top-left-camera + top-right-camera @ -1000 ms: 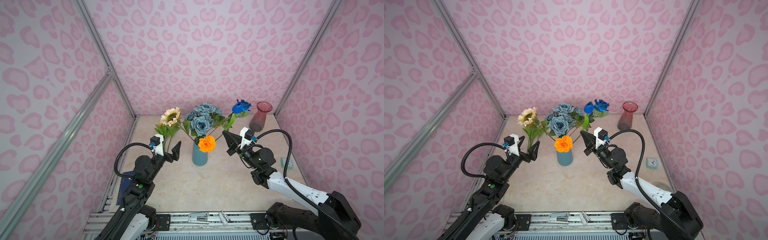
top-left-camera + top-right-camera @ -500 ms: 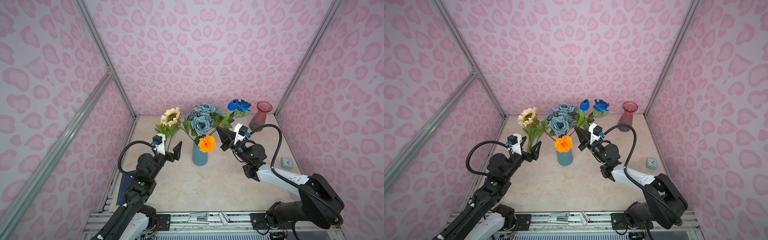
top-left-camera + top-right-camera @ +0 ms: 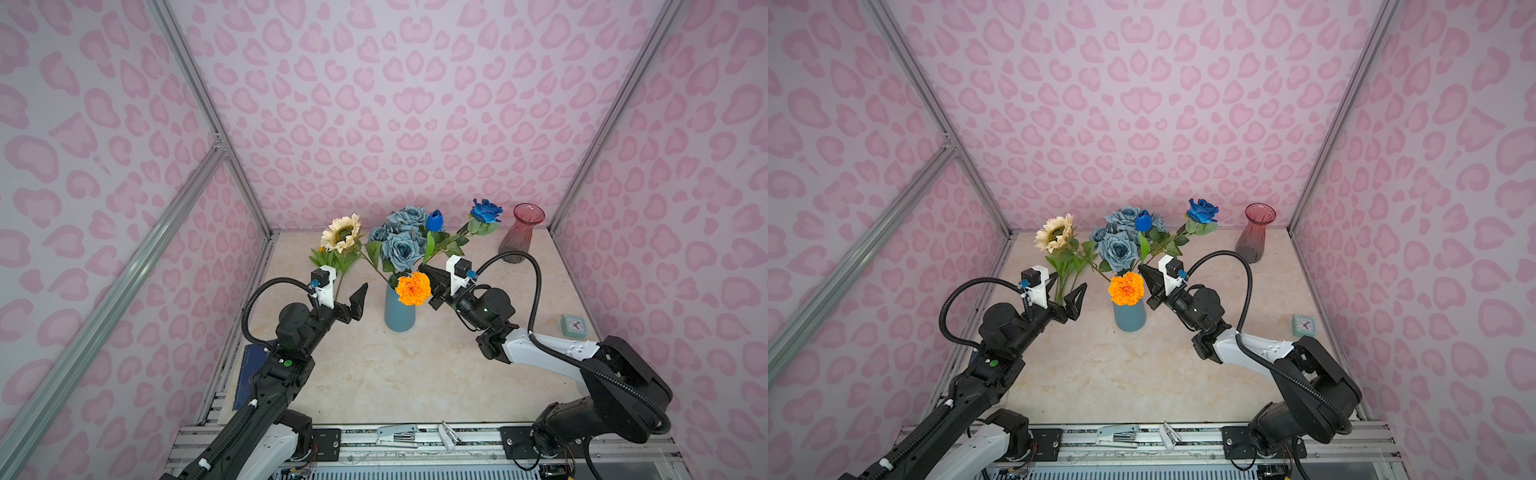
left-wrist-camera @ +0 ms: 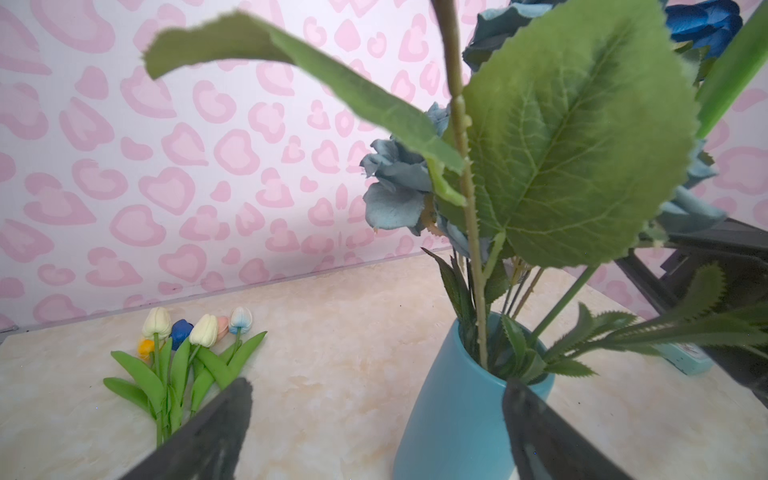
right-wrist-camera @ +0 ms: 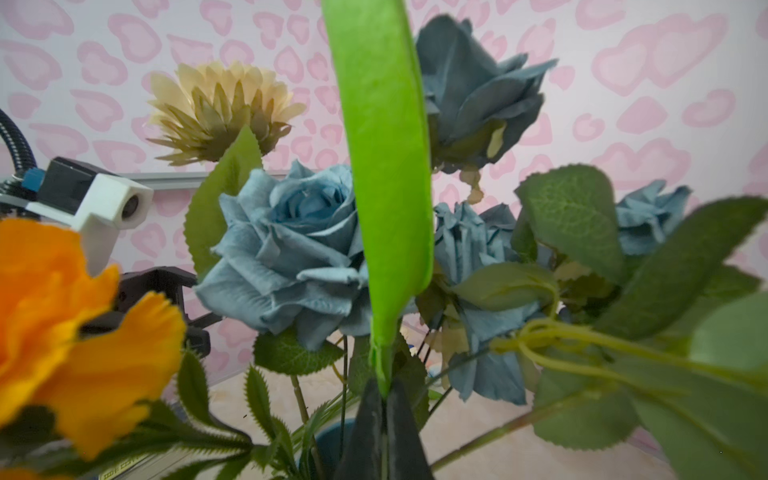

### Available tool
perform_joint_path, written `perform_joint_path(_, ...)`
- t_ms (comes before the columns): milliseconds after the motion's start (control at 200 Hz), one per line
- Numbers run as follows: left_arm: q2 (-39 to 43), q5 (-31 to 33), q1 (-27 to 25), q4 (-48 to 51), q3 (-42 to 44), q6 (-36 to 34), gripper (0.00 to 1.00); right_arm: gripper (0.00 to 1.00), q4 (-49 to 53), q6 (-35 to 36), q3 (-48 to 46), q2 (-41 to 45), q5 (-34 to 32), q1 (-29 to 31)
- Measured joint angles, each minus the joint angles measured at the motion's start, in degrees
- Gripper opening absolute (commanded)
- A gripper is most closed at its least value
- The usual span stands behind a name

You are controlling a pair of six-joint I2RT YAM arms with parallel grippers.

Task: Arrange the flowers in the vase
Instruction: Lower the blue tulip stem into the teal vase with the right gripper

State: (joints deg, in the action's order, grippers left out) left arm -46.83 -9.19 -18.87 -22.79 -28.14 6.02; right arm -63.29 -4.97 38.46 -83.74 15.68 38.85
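A blue vase point(image 3: 400, 316) point(image 3: 1129, 318) stands mid-table and holds several flowers: a cream sunflower point(image 3: 341, 232), dusty-blue roses point(image 3: 401, 245), a bright blue rose point(image 3: 485, 210) and an orange marigold point(image 3: 412, 287). My right gripper point(image 3: 422, 268) point(image 5: 384, 399) is shut on the green stem of a blue tulip point(image 3: 434, 220) point(image 3: 1143, 220), right of the marigold above the vase mouth. My left gripper point(image 3: 347, 291) point(image 4: 376, 399) hangs open and empty left of the vase point(image 4: 457, 415). A bunch of small tulips point(image 4: 187, 353) lies on the table behind it.
A red glass vase point(image 3: 519, 235) stands at the back right corner. A small teal clock point(image 3: 574, 325) lies near the right wall, and a dark blue book point(image 3: 249, 374) by the left edge. Pink patterned walls close in three sides.
My right gripper has carried the blue tulip leftward, from beside the bright blue rose to the vase's mouth. The left arm has barely moved and stays open.
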Motion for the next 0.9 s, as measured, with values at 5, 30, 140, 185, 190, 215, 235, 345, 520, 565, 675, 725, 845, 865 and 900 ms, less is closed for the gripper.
perform_joint_path(5, 0.0, 0.0, 0.0, 0.0, 0.0, 0.0, 0.95, 0.0, 0.1, 0.1, 0.0, 0.0, -0.1, 0.0)
perform_joint_path(30, 0.0, 0.0, 0.0, 0.0, 0.0, 0.0, 0.95, 0.0, 0.9, 0.5, 0.0, 0.3, -0.6, 0.1)
perform_joint_path(140, -0.3, 0.0, 0.0, 0.0, 0.0, -0.2, 0.95, 0.0, 5.0, 3.0, 1.6, 1.1, -1.4, 0.5)
perform_joint_path(185, -0.5, 0.0, 0.0, 0.0, 0.0, -0.2, 0.95, 0.0, 6.3, 4.0, 2.2, 1.0, -2.2, 0.9)
perform_joint_path(190, -0.6, 0.0, 0.0, -0.1, 0.0, -0.2, 0.95, 0.0, 6.4, 4.0, 2.3, 1.0, -2.3, 1.0)
perform_joint_path(215, -0.7, 0.0, 0.0, -0.1, 0.0, -0.2, 0.95, 0.0, 6.8, 4.5, 2.3, 0.9, -2.5, 1.3)
perform_joint_path(235, -0.9, 0.0, 0.0, -0.2, 0.0, -0.2, 0.95, 0.0, 7.2, 4.8, 2.4, 0.8, -2.4, 1.5)
perform_joint_path(345, -1.4, 0.0, 0.0, -1.1, 0.0, -0.2, 0.95, 0.0, 9.0, 5.6, 2.8, -0.3, -2.1, 2.4)
perform_joint_path(520, -1.6, 0.0, 0.0, -1.3, 0.0, -0.3, 0.95, 0.25, 9.1, 5.5, 3.2, -1.2, -2.8, 2.4)
perform_joint_path(565, -1.6, 0.0, 0.0, -1.3, 0.0, -0.5, 0.95, 0.34, 9.1, 5.6, 3.2, -1.1, -2.8, 2.4)
perform_joint_path(675, -1.6, 0.2, 0.0, -1.4, 0.2, -0.6, 0.96, 0.41, 9.3, 5.7, 3.0, 0.1, -3.1, 2.4)
perform_joint_path(725, -1.6, 0.2, 0.0, -1.6, 0.7, -0.6, 0.95, 0.42, 9.3, 5.6, 2.8, 1.0, -3.5, 2.4)
perform_joint_path(845, -2.0, 0.2, 0.0, -1.7, 2.1, -0.6, 0.96, 0.44, 9.4, 5.6, 2.0, 3.1, -3.7, 2.4)
perform_joint_path(865, -2.1, 0.2, 0.0, -1.7, 2.2, -0.6, 0.96, 0.45, 9.5, 5.7, 2.0, 3.4, -3.7, 2.4)
perform_joint_path(900, -2.3, 0.2, 0.0, -1.8, 2.5, -0.7, 0.96, 0.45, 9.5, 5.8, 2.0, 4.0, -3.7, 2.4)
